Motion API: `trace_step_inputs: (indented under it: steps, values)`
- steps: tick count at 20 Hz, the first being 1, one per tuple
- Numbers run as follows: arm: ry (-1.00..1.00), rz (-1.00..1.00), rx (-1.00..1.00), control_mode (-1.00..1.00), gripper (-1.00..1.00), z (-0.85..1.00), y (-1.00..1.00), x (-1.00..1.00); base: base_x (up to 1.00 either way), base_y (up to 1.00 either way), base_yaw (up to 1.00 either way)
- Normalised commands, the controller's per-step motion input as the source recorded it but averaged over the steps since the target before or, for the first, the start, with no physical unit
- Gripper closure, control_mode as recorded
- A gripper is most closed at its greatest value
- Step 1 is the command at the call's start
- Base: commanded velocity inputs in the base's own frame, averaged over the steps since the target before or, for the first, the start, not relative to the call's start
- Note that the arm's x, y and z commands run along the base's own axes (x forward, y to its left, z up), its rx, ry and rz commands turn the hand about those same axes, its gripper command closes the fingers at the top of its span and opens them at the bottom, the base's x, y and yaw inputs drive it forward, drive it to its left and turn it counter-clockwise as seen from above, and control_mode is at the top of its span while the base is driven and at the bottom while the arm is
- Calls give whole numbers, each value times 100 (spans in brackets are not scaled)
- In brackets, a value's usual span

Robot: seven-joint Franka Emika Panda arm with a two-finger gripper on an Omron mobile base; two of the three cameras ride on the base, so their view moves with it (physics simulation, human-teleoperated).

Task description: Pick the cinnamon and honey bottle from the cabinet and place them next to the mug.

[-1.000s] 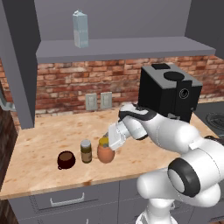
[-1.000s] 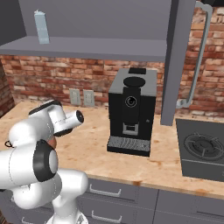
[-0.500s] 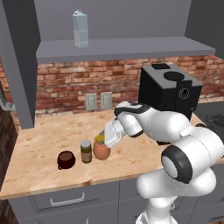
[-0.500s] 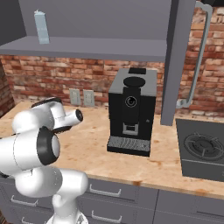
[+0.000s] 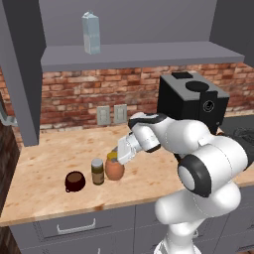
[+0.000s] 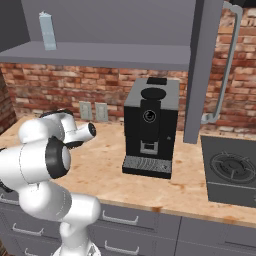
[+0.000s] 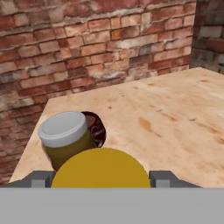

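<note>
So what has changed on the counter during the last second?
The hand has carried the honey bottle leftward, closer to the cinnamon; the bottle now sits right beside the jar, with the hand still around its yellow cap. The cinnamon, the mug, the carton on the shelf and the coffee machine stayed put.

Red brick wall [image 5: 69, 94] behind a wooden counter [image 5: 44, 163]; grey drawers [image 6: 145, 222] below.

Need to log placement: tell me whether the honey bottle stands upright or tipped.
Upright: the honey bottle sits base-down on the counter, yellow cap on top, beside the cinnamon.
</note>
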Motion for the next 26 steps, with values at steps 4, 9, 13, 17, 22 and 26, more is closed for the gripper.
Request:
trace_step_inputs:
  steps: [4,9,13,17,22,26]
  values:
    - [0,0,0,-100,100,-22,1,0,0,0,0]
    - [0,0,0,-100,-100,0,0,-12,0,0,0]
    - [0,0,0,-100,-100,0,0,-7,0,0,0]
    - [0,0,0,-100,-100,0,0,0,0,0,0]
    - [0,0,0,-100,-100,2,0,0,0,0,0]
    - [-3,0,0,-100,-100,34,0,0,0,0,0]
